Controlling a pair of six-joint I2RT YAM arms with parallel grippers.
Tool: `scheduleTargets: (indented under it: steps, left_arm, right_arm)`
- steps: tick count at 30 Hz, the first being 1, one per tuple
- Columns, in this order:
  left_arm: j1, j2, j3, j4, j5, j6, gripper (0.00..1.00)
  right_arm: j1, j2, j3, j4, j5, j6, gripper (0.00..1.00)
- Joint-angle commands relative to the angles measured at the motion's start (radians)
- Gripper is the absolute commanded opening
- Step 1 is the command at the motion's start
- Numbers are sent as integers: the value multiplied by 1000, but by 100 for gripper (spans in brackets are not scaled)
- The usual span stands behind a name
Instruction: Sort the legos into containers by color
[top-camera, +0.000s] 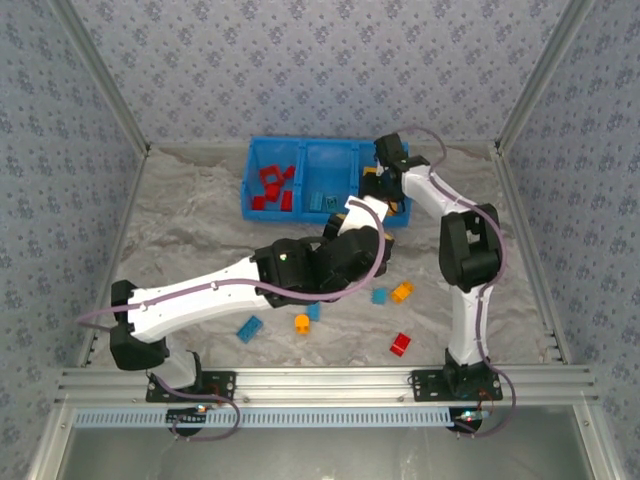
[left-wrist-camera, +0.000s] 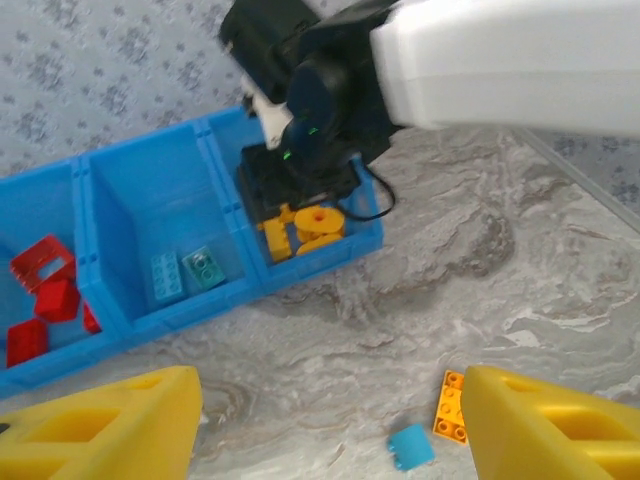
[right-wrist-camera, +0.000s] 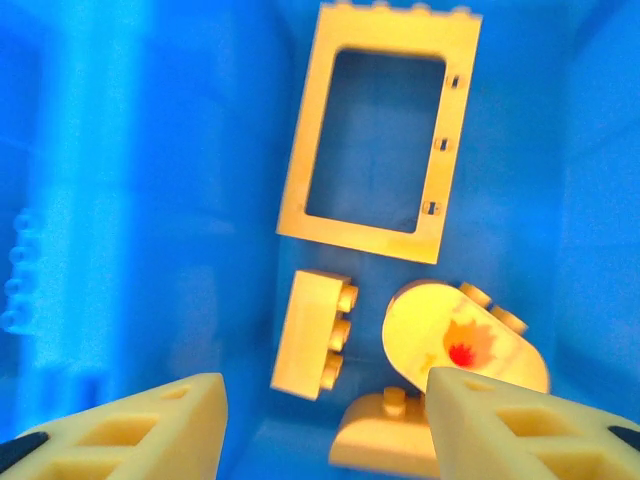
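The blue tray (top-camera: 300, 150) stands at the back of the table. Its left compartment holds red legos (top-camera: 272, 188), the middle one light blue legos (left-wrist-camera: 183, 272), the right one yellow legos (left-wrist-camera: 305, 228). My right gripper (right-wrist-camera: 325, 430) hangs open inside the right compartment. Under it lie a yellow frame (right-wrist-camera: 380, 130), a yellow brick (right-wrist-camera: 312, 333), a rounded flame-printed piece (right-wrist-camera: 460, 340) and a curved piece (right-wrist-camera: 385, 440), none of them gripped. My left gripper (left-wrist-camera: 330, 440) is open and empty above bare table in front of the tray, with a blue brick (left-wrist-camera: 411, 446) and an orange brick (left-wrist-camera: 451, 406) by its right finger.
Loose legos lie on the near table: blue ones (top-camera: 249, 328) (top-camera: 313, 311) (top-camera: 379, 295), orange ones (top-camera: 302, 322) (top-camera: 402, 291) and a red one (top-camera: 400, 344). My left arm (top-camera: 300, 265) stretches diagonally across the table's middle. Patterned walls close in the sides and back.
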Motion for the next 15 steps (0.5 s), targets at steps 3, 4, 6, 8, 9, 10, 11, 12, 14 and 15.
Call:
scheduleTargets:
  steps: [3, 4, 6, 8, 9, 10, 11, 12, 14, 15]
  left_arm:
    - [183, -108, -108, -122, 142, -137, 70]
    - [234, -129, -160, -104, 204, -125, 69]
    - [354, -157, -270, -60, 352, -97, 70]
    - [484, -167, -382, -1, 524, -45, 71]
    - [522, -166, -420, 18, 564, -15, 72]
    - [564, -153, -452, 30, 603, 24, 73]
    - [599, -132, -473, 36, 633, 62, 73]
    - [624, -113, -488, 43, 645, 94, 74]
    - [662, -57, -518, 66, 657, 165, 74]
    - [672, -30, -523, 72, 651, 187, 74]
  right_arm:
    - [44, -325, -181, 126, 63, -50, 57]
    - [62, -391, -238, 161, 65, -61, 58]
    - [97, -505, -350, 231, 35, -80, 58]
    - [162, -645, -503, 308, 6, -110, 61]
    - [202, -703, -559, 331, 9, -126, 62]
    - [252, -766, -616, 356, 10, -141, 64]
    - [305, -823, -672, 374, 6, -151, 66]
    - [352, -869, -713, 385, 6, -156, 67]
    - [455, -957, -795, 389, 23, -143, 71]
    - [491, -990, -824, 387, 23, -130, 71]
